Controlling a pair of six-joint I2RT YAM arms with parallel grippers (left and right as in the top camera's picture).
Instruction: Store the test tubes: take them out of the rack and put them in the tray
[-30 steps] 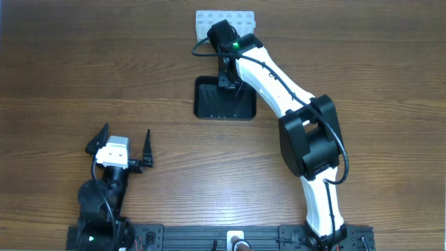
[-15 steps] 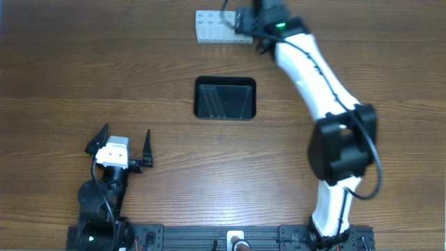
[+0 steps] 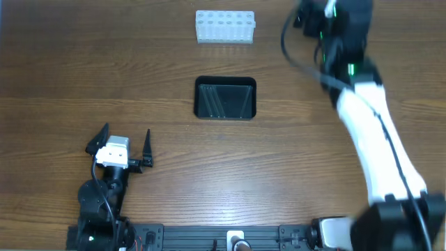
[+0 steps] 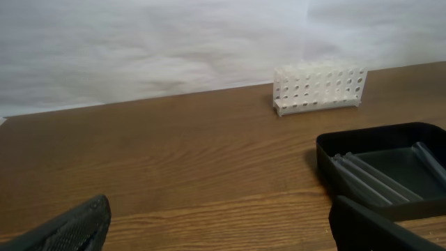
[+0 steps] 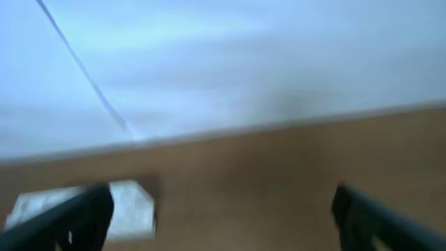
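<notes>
Left tool (image 3: 126, 134) sits near its own base, fingers spread and empty, clear of the work. Mid-worktop (image 3: 104, 63), the tray (image 3: 199, 99) holds the test tubes (image 4: 362, 178) lying flat. The rack (image 3: 224, 26) beyond it looks emptied. Right tool (image 5: 223, 223) hangs off to the right, released and carrying nothing. I judge storing done.

Overhead, two wrist views (rack (image 3: 225, 27) shared).
</notes>
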